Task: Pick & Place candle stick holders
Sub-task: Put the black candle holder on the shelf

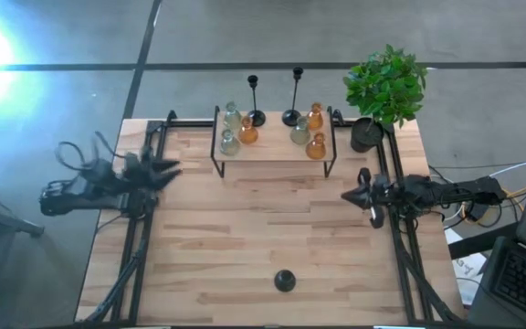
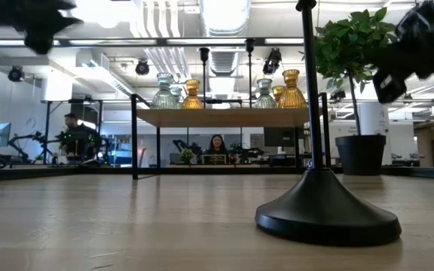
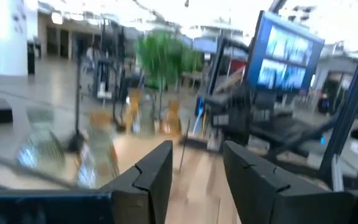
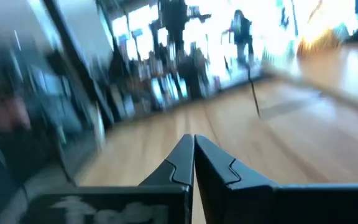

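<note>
A wooden shelf (image 1: 272,146) stands at the table's far middle. On it are amber glass holders (image 1: 315,144) and clear-grey ones (image 1: 229,142). Two black thin-stemmed holders (image 1: 256,115) stand at its far edge. A third black round-based holder (image 1: 285,280) stands upright on its base on the table's near middle; in the low view it is the wide base (image 2: 327,214) close by. My left gripper (image 1: 176,169) is open over the table's left edge, with nothing between its fingers (image 3: 160,168). My right gripper (image 1: 345,195) is shut and empty at the right edge, pointing toward the table's middle.
A black pot with a green plant (image 1: 382,91) stands at the far right corner beside the shelf. Black frame rails (image 1: 144,238) run along both side edges. People sit at desks in the room beyond the table (image 2: 217,147).
</note>
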Available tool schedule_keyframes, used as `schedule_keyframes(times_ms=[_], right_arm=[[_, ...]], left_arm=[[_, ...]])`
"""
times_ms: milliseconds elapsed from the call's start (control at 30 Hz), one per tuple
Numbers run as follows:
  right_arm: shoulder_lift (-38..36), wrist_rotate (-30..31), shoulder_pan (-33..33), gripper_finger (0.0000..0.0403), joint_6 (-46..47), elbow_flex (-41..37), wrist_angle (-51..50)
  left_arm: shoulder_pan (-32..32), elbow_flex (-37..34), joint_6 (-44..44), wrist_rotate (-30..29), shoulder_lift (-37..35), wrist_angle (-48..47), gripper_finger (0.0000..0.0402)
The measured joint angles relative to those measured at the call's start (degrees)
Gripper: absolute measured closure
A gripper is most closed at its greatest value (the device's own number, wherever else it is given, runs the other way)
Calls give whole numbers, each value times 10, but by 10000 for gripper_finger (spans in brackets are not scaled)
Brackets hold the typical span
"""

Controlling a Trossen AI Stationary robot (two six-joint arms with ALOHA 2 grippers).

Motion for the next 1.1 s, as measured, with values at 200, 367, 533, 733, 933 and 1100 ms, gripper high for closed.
schedule_keyframes(times_ms=[200, 367, 533, 733, 933, 1100], right_arm=[[14, 7, 0, 394, 7, 0, 193], [53, 8, 0, 394, 1, 36, 199], [142, 20, 0, 394, 24, 101, 150], [255, -2, 0, 394, 16, 195, 119], [340, -55, 13, 394, 15, 290, -19], [393, -60, 56, 394, 3, 355, -106]], left_arm=[[0, -122, -14, 0, -8, 151, 254], [0, -179, -19, 17, -9, 224, 254], [0, -202, -1, 55, -9, 238, 254], [0, -211, 27, 76, -9, 231, 254], [0, -210, -8, 81, -9, 163, 254], [0, -209, -26, 88, -9, 142, 254]])
